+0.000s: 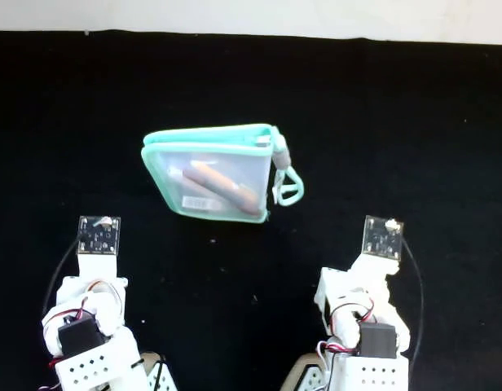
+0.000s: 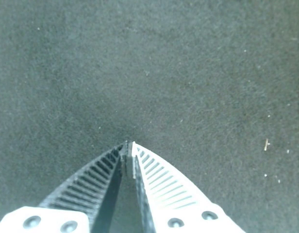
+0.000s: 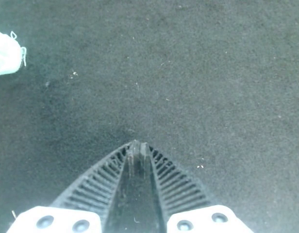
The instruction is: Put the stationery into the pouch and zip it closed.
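High view: green pouch [image 1: 214, 171] lies flat on black worktop [image 1: 398, 106], stationery [image 1: 226, 186] inside it.
Left wrist view: left claw [image 2: 128, 144] closed tight, empty, over worktop.
Right wrist view: right claw [image 3: 137, 144] closed tight, empty; bit of pouch far off.

Readable text: none can be made out in any view.
pouch [image 1: 210, 167]: a white label [image 1: 198, 201] shows through its clear side, and the print on it is too small to read.
board on one arm [image 1: 99, 235]: a small dark circuit board with pale specks that cannot be read as letters or numbers.
board on the other arm [image 1: 383, 237]: the same kind of dark board, its markings too small to tell.
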